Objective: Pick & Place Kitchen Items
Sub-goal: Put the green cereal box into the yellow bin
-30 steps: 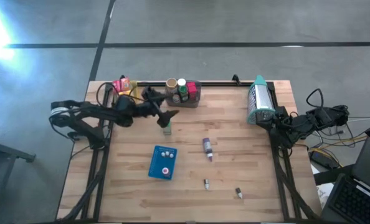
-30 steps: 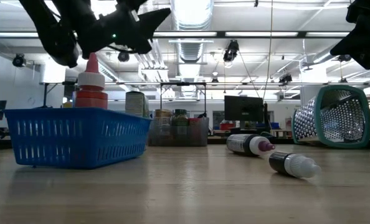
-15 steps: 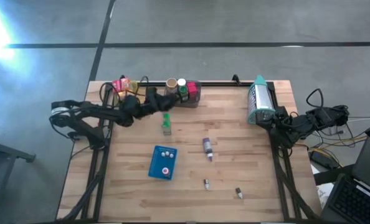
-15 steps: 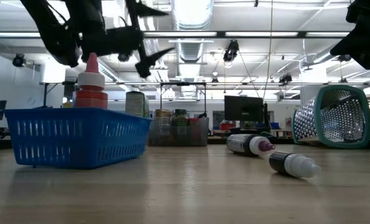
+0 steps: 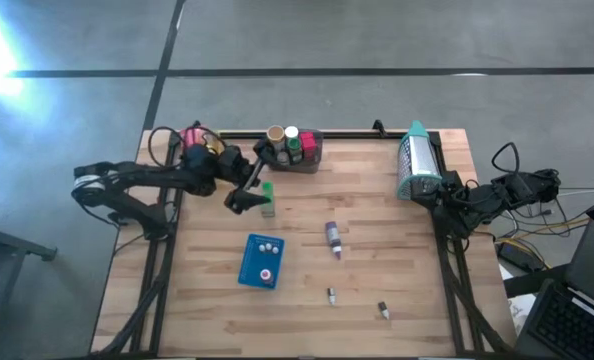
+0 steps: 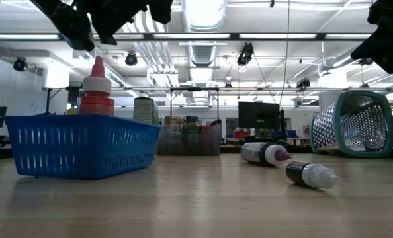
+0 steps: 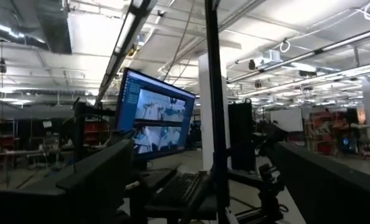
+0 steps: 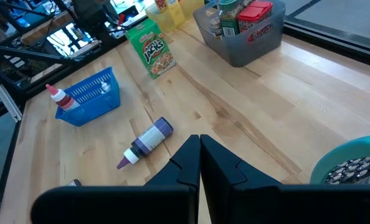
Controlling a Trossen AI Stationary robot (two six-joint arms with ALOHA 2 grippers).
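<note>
A green cereal box (image 5: 267, 198) stands upright on its bottom edge on the table, also seen in the right wrist view (image 8: 151, 53). My left gripper (image 5: 251, 178) hangs open just left of the box and above it, empty; its wrist view (image 7: 203, 186) shows only the room. A purple bottle (image 5: 333, 238) and two tiny bottles (image 5: 331, 295) (image 5: 383, 311) lie on their sides. A red-capped bottle (image 6: 96, 89) stands in the blue tray (image 5: 261, 261). My right gripper (image 8: 200, 149) is shut, held above the table's right edge.
A grey bin (image 5: 295, 150) with jars and a red packet stands at the far edge, with a yellow bin (image 5: 199, 138) at the far left corner. A teal-trimmed grater (image 5: 417, 160) lies on its side at the far right. Bare wood spreads along the table's near edge.
My left gripper has risen from over the green box, moved a little toward the table's near edge and rolled about its own axis, staying open. The box stands where it was.
</note>
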